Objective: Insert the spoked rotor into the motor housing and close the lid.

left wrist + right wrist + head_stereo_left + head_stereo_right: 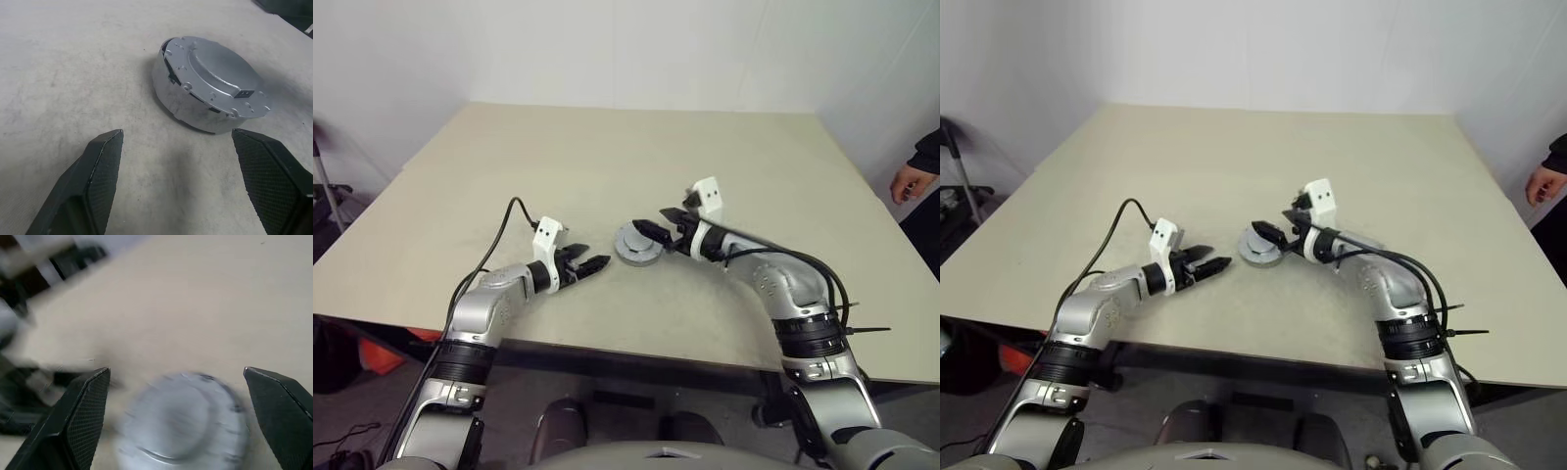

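Note:
The motor housing [171, 95] is a shallow grey metal can in the middle of the table, with the lid [217, 73] on top of it. The lid is a dull-grey notched cap with a raised boss, and it sits slightly askew. The spoked rotor is hidden. My left gripper [595, 260] is open, low over the table a short way left of the housing and pointing at it. My right gripper [656, 223] is open just right of and above the lid [186, 421], with nothing between its fingers.
The beige table [607, 157] stretches wide behind the housing. At the right edge of the view, beyond the table's right side, there is a person's hand [908, 183]. The table's front edge [607, 343] runs just below my arms.

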`<state>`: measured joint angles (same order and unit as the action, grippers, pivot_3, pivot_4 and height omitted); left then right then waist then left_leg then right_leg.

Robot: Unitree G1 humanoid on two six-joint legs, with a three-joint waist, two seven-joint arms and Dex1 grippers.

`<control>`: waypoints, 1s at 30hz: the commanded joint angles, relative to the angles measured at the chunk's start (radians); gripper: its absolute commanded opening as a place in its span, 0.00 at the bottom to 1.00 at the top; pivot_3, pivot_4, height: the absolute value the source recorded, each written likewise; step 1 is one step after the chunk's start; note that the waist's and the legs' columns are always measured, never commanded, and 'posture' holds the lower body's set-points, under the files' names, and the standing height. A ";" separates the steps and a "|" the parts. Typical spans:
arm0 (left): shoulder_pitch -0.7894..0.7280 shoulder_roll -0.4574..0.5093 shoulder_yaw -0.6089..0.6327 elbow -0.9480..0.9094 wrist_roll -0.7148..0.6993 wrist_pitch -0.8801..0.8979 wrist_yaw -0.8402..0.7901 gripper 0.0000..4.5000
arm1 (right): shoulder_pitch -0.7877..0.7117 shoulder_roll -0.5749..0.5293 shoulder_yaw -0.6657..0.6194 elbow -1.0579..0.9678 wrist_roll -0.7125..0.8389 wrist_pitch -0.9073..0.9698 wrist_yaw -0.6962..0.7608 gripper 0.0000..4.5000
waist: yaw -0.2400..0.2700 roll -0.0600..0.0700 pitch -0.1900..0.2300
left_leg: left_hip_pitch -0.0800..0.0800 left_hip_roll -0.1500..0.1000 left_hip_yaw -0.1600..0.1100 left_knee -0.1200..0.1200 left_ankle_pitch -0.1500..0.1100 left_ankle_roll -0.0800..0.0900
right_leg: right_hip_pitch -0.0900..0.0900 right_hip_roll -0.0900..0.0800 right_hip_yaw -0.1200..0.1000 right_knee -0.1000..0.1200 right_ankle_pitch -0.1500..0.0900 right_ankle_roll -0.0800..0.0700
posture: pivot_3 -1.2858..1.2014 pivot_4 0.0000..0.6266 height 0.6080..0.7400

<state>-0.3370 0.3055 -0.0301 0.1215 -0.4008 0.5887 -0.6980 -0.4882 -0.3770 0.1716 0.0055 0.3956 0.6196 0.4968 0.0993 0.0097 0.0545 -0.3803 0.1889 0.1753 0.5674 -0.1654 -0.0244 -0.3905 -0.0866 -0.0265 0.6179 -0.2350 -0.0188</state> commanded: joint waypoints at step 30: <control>-0.003 0.006 0.027 -0.038 -0.014 -0.007 0.019 0.83 | -0.059 0.151 -0.015 0.249 -0.230 -0.191 0.066 0.71 | -0.005 -0.001 0.000 | 0.004 0.001 0.000 0.009 -0.004 0.007 | 0.006 0.000 0.000 0.003 0.000 -0.001 | 0.52 0.00 1.00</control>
<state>-0.3230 0.3080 -0.0247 0.1071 -0.4064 0.5925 -0.6792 -0.5109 -0.2336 0.2029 0.2632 0.1384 0.4009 0.5808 0.0945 0.0091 0.0543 -0.3765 0.1899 0.1752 0.5761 -0.1698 -0.0170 -0.3844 -0.0867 -0.0260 0.6207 -0.2349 -0.0195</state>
